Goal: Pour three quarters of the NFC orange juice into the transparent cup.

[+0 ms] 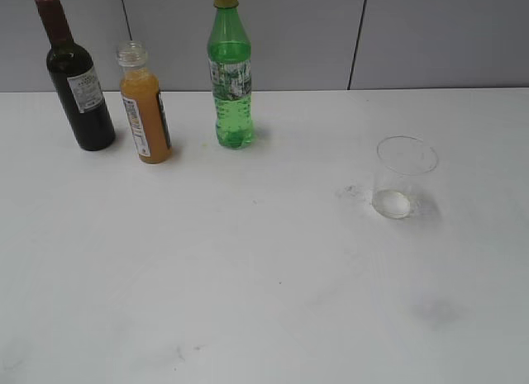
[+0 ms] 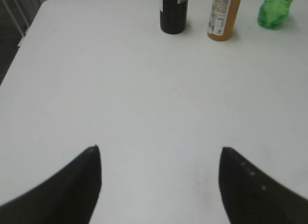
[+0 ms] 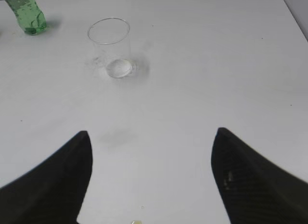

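The small clear plastic bottle of NFC orange juice (image 1: 145, 111), capless, with orange liquid and a white-and-black label, stands upright on the white tabletop (image 1: 248, 301). This bottle serves as the landmark. The dark wine bottle with the red top (image 1: 74, 78) stands just beside it on the left of the exterior view. The tall green bottle with the yellow cap (image 1: 231, 74) stands near it on the right. The transparent cup (image 1: 402, 177), a clear, slightly tapered plastic tumbler, stands upright and empty, well apart from the juice bottle, to its right and nearer the camera.

The left pincer (image 2: 160, 185) hangs with its jaws apart and holds nothing; the juice bottle lies ahead of it and to the right of its centre line. The right pincer (image 3: 151, 178) also has its jaws apart and is empty, with the cup ahead of it. Neither pincer touches anything.

The step in hand is judged to be the approach and grasp of the juice bottle. Recommended procedure:

1. Align the left pincer with the juice bottle before advancing.
2. Enter from the front, between the two neighbouring bottles, without brushing either.
3. Close on the labelled body, below the neck.
4. Keep the bottle upright during transfer, since the neck is uncapped and the level is high.
5. Tilt slowly over the cup rim.
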### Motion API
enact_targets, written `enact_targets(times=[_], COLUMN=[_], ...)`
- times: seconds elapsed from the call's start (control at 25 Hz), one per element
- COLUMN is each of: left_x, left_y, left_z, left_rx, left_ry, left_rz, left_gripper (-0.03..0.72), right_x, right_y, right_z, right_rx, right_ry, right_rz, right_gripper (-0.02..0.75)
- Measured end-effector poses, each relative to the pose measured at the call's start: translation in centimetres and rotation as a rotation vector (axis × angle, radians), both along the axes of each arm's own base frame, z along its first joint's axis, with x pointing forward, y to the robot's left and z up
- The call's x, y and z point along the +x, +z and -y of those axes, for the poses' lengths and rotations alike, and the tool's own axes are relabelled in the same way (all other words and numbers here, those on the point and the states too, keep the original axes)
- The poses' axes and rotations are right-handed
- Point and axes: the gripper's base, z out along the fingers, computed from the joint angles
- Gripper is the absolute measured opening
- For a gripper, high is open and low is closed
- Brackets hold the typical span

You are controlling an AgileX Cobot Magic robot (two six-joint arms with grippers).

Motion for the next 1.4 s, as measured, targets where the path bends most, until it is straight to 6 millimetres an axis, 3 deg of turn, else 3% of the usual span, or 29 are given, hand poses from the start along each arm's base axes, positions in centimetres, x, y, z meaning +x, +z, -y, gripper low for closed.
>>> enact_targets(times=[0.56, 0.72, 0.88, 1.08, 1.24, 1.4], left_x=[0.0, 0.0, 0.0, 0.0, 0.0, 0.0], left_y=[0.0, 0.0, 0.0, 0.0, 0.0, 0.0], left_z=[0.0, 0.0, 0.0, 0.0, 0.0, 0.0], left_rx=[0.0, 0.0, 0.0, 0.0, 0.0, 0.0], left_ry=[0.0, 0.0, 0.0, 0.0, 0.0, 0.0], left_rz=[0.0, 0.0, 0.0, 0.0, 0.0, 0.0], left_gripper=[0.584, 0.584, 0.584, 0.584, 0.584, 0.584], right_x=[0.0, 0.8, 3.2, 7.5, 11.1, 14.8], right_y=[0.0, 1.4, 3.3, 3.9, 4.6, 5.0], right_z=[0.0, 0.0, 0.0, -0.1, -0.3, 0.0], right_rx=[-0.003, -0.002, -0.032, -0.065, 0.035, 0.022], right_ry=[0.001, -0.003, -0.004, 0.007, -0.019, -0.068], right_rz=[0.003, 0.092, 0.218, 0.195, 0.266, 0.366], right_gripper=[0.591, 0.596, 0.616, 0.605, 0.572, 0.566])
